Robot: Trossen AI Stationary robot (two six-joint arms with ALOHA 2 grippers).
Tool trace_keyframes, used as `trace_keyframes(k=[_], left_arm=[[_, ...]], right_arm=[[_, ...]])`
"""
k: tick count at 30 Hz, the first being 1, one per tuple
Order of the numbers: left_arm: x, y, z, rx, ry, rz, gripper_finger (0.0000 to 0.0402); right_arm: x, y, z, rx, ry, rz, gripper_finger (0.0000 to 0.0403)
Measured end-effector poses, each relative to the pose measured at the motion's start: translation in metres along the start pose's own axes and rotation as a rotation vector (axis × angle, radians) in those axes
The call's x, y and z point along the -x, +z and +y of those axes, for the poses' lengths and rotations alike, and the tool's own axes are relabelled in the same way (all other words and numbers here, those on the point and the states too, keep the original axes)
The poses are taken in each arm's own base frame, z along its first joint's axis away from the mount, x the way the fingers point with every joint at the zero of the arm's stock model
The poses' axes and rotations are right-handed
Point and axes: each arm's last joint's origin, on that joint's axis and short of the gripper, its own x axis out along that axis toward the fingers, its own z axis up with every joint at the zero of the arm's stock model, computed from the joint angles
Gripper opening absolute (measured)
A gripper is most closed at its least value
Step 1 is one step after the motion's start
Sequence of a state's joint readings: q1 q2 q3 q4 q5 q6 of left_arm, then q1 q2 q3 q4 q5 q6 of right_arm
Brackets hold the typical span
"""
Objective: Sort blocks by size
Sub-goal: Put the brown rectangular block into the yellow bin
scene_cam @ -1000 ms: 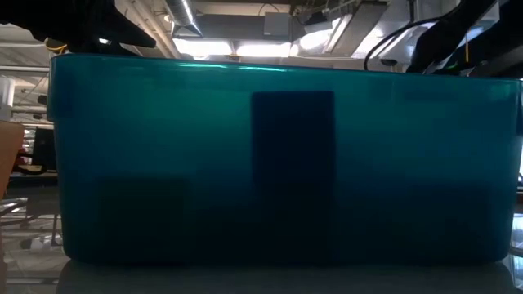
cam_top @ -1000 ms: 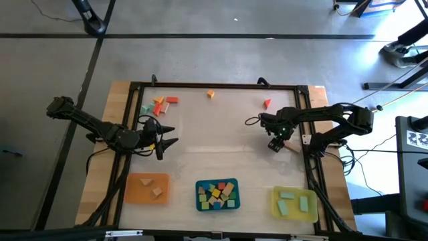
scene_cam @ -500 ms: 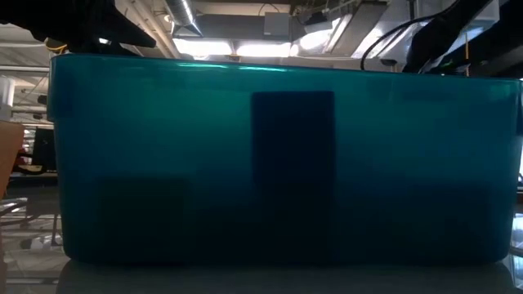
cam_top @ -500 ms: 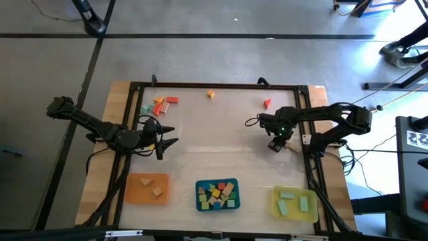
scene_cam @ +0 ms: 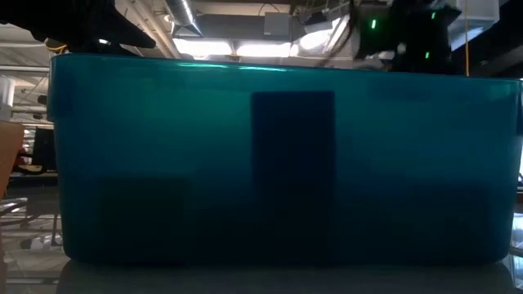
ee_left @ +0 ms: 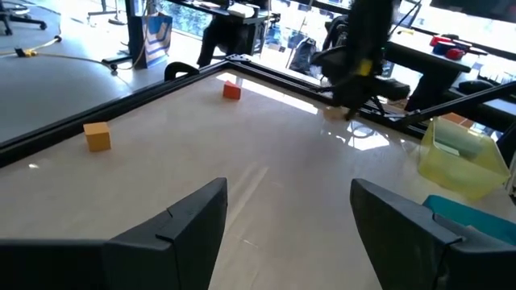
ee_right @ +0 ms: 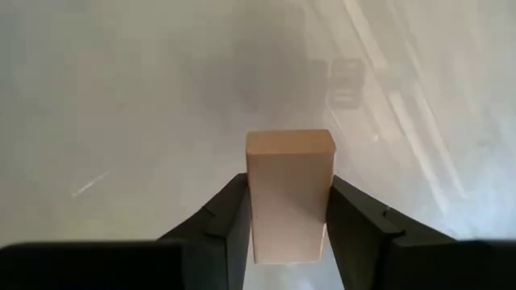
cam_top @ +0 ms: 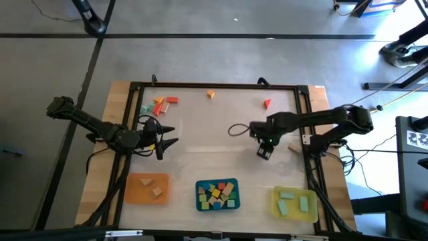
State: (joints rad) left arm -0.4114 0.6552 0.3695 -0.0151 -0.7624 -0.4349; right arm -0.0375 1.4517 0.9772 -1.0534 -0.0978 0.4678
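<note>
Between the right tool's two dark fingers sits a tan block, clamped on its long sides, its long axis running straight out ahead of the wrist, over the pale counter. From above, this tool hides the block entirely. Left tool waits over the counter's left, fingers wide apart. Low down, a teal tray fills most of the view, the arms and ceiling showing above its rim.
</note>
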Motion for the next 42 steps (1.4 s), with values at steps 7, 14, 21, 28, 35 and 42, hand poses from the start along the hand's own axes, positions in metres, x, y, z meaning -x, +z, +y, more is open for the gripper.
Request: trace_keyframes(k=[7, 14, 21, 28, 35, 42], left_arm=[[0.0, 0.0, 0.0, 0.003, 0.0, 0.0, 0.025], [0.0, 0.0, 0.0, 0.003, 0.0, 0.0, 0.025], [0.0, 0.001, 0.0, 0.008, -0.002, -0.005, 0.025], [0.0, 0.001, 0.0, 0.009, -0.002, -0.005, 0.025], [0.0, 0.003, -0.001, 0.03, -0.012, -0.025, 0.025], [0.0, 0.003, -0.001, 0.024, -0.011, -0.023, 0.025]], right_arm=[[0.016, -0.024, 0.059, 0.105, 0.05, -0.042, 0.0127], [0.02, -0.067, 0.103, 0.088, 0.086, -0.021, 0.0136], [0.017, -0.114, 0.129, -0.006, 0.092, 0.028, 0.0133], [0.016, -0.159, 0.143, -0.117, 0.079, 0.067, 0.0133], [0.015, -0.189, 0.148, -0.267, 0.062, 0.111, 0.0136], [0.015, -0.2, 0.148, -0.32, 0.054, 0.058, 0.014]])
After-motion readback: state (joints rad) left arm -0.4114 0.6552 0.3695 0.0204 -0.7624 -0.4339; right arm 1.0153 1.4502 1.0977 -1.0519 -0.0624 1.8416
